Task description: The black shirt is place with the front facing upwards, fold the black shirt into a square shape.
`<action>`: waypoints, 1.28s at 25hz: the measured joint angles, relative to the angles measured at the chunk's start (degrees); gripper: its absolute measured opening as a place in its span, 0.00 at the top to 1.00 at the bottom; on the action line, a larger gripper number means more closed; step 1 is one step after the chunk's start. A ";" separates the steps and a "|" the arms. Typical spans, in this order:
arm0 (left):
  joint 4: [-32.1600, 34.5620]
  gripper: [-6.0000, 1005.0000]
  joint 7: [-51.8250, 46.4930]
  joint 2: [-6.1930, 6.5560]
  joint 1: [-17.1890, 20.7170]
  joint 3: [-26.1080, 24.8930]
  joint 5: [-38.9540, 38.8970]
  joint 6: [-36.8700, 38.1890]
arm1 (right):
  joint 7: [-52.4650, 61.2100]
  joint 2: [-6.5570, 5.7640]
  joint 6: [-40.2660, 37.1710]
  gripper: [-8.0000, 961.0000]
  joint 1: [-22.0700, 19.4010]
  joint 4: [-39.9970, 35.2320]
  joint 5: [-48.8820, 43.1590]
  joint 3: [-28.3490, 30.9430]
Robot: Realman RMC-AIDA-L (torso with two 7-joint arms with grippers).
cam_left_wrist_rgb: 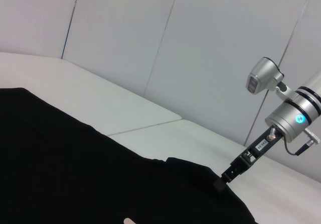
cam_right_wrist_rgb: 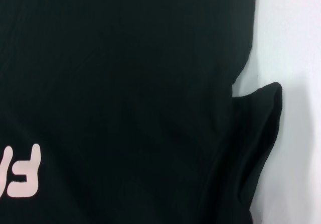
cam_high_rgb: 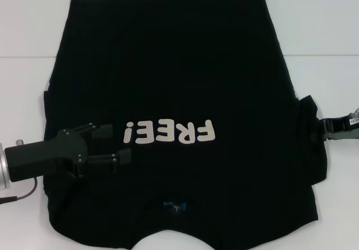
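The black shirt (cam_high_rgb: pixel 179 76) lies spread flat on the white table, front up. Its pale "FREE!" lettering (cam_high_rgb: pixel 170 132) reads upside down, and the collar with its blue label (cam_high_rgb: pixel 172 205) is at the near edge. My left gripper (cam_high_rgb: pixel 122 144) reaches in from the left over the shirt's chest, just left of the lettering, open with nothing between its fingers. My right gripper (cam_high_rgb: pixel 321 128) is at the right sleeve (cam_high_rgb: pixel 308 112), shut on the sleeve's outer edge. The left wrist view shows the right gripper (cam_left_wrist_rgb: pixel 221 181) pinching that edge. The sleeve (cam_right_wrist_rgb: pixel 258 133) is slightly rumpled and raised.
The white table (cam_high_rgb: pixel 28 31) shows bare on both sides of the shirt and behind it, with a seam (cam_high_rgb: pixel 325 54) running across. A pale panelled wall (cam_left_wrist_rgb: pixel 200 48) stands beyond the table. A cable (cam_high_rgb: pixel 19 194) trails from the left arm.
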 joint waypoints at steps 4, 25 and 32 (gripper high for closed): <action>0.07 0.06 -0.01 0.03 0.00 -0.02 0.00 0.00 | 0.01 -0.19 -0.07 0.94 -0.06 -0.26 0.00 0.01; 0.03 0.06 -0.50 0.26 0.44 0.02 0.29 -0.25 | -3.39 -1.13 -7.26 0.95 -1.18 -10.75 0.69 4.51; 0.14 0.06 -1.40 0.27 0.29 0.38 0.44 -0.28 | -7.09 -0.04 -9.65 0.92 0.68 -10.96 3.19 4.07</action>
